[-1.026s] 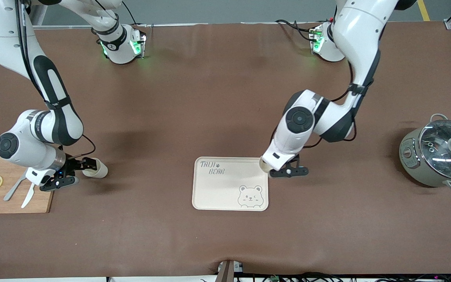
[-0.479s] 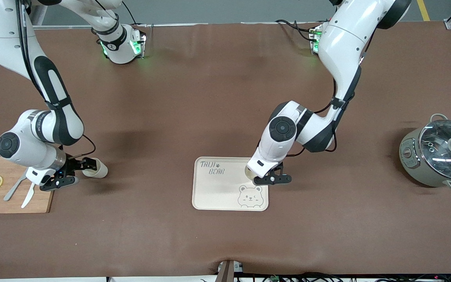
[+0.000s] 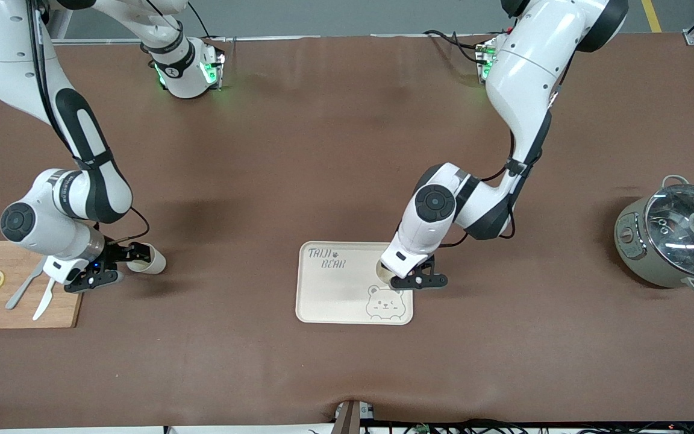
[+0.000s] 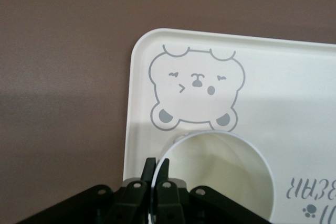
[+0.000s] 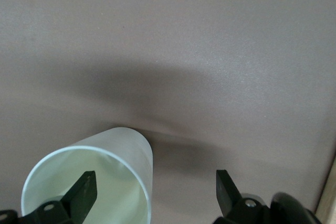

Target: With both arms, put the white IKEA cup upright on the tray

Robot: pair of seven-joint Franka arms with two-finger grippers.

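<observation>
the left gripper (image 4: 157, 169), pinching the rim of 1 round white plastic cup (image 4: 220, 174) over the flat cream bear-print tray (image 3: 335, 301) near the table's middle, should lower it level before letting go, while the right gripper (image 3: 115, 265), near the right arm's end, waits open around a 2nd white cup (image 3: 148, 259).

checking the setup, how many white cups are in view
2: one cup is pinched at its rim by the left tool over the tray; one lies beside the cutting board, by the right tool.

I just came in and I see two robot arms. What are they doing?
The left gripper is pinching the rim of a white cup over the bear tray. The right gripper is open around the rim of a second cup, which lies on its side beside the cutting board.
</observation>
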